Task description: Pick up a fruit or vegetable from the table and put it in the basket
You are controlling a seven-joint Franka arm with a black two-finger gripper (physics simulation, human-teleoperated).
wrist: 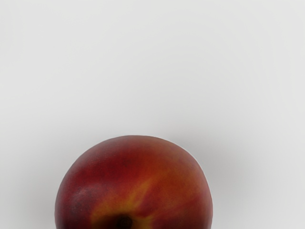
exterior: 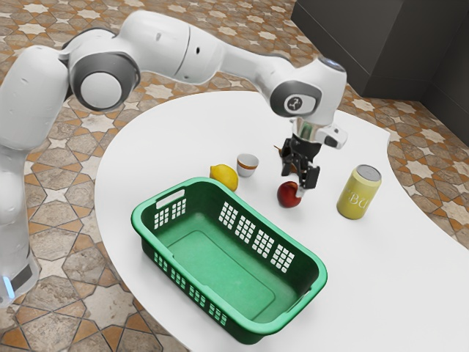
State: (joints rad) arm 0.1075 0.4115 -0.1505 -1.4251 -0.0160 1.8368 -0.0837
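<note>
Claw: the black two-finger claw (exterior: 300,181) hangs over the white, round-edged table (exterior: 143,158), pointing down, its two fingers standing apart with a gap between them.
Red fruit: a round, glossy, dark red fruit (exterior: 289,195) sits on the table directly under the claw, close to the fingertips; whether a finger touches its skin I cannot tell. Up close, the wrist view shows orange and yellow streaks running toward a dark hollow at the stem end.
Fruit and basket: the fruit lies outside the green plastic basket (exterior: 229,273), near its long side and apart from the rim.
Basket: it stands upright on the table, rectangular, with rounded corners, rows of small square holes in its walls and a slot handle in the end wall toward the exterior view's left.
Lemon: a bright yellow lemon (exterior: 224,177) lies just beyond the basket's rim, on the exterior view's left of the red fruit.
Cup: a small white cup with a brown band (exterior: 248,165) stands upright near the lemon, between it and the claw.
Can: a yellow-green drink can with pale lettering and a grey top (exterior: 359,193) stands upright on the exterior view's right of the red fruit, apart from it.
Behind the claw: a thin brown thing (exterior: 278,150) pokes out, mostly hidden; what it is I cannot tell.
Arm: the white jointed arm (exterior: 163,45) reaches in from the exterior view's left, over the table.
Floor: brown, grey and cream patterned tiles (exterior: 69,213).
</note>
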